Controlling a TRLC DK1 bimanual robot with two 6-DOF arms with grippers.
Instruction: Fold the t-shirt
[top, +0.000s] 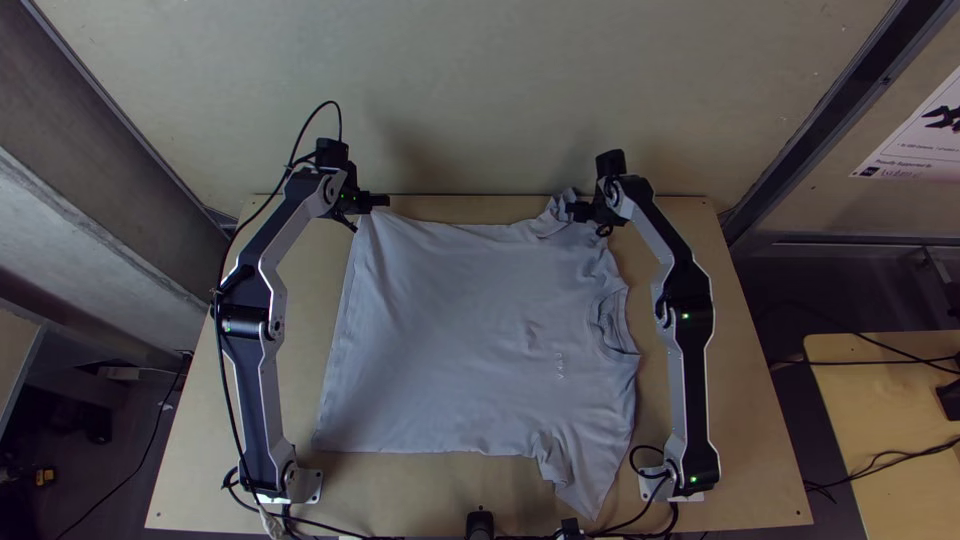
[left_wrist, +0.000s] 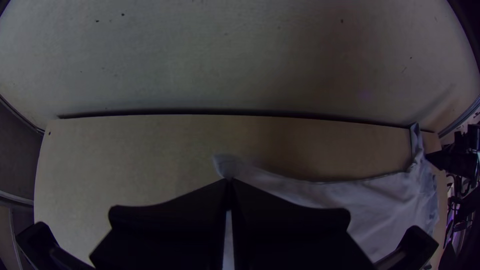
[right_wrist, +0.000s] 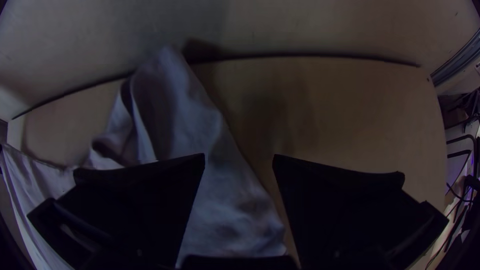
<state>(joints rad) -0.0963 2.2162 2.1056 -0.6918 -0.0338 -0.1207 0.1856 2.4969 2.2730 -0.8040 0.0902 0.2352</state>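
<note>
That pale grey short-sleeved cloth t-shirt (top: 450, 330), spread across the light wooden tabletop (top: 740, 450), should handle light and floppy, with the left black hand (top: 386, 200) clamped on its hem corner and the right black hand (top: 572, 210) parted over the bunched far sleeve, a sensible second hold

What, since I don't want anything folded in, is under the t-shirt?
The wooden table shows past the edges of the t-shirt, so that is beneath it; whether anything else lies there is covered from sight.
</note>
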